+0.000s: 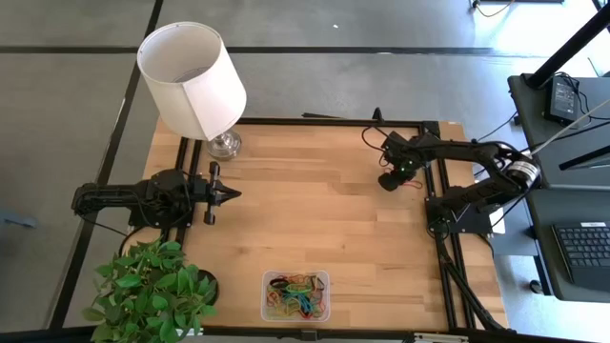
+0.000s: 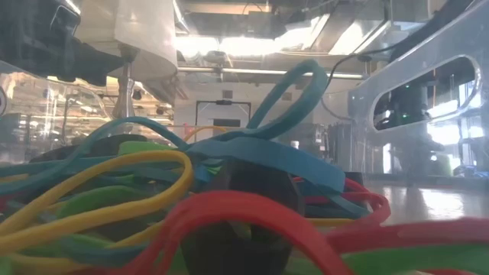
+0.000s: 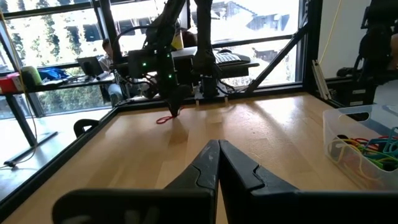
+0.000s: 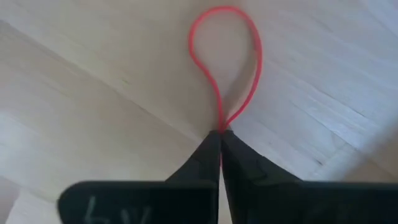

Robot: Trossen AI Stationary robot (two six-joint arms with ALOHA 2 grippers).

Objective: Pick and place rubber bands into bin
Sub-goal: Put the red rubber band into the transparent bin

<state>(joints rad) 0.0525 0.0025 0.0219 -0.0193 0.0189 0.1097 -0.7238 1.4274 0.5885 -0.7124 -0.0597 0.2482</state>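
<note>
Pinching a red rubber band [image 4: 225,59], the right gripper [image 4: 219,134] has its fingertips shut together on the band's near end; rest of the loop lies flat on the wood table [image 4: 93,93] just ahead of the tips. Left gripper [image 3: 218,144] sits well above the table w/ fingers closed, holding nothing. Bin [image 1: 295,295] w/ many coloured bands is well apart from both grippers, at the table's front edge.

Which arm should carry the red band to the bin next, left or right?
Right. Its gripper already has its jaws shut on the red rubber band at the table's right side. The left gripper sits shut and empty, though somewhat nearer the bin.
</note>
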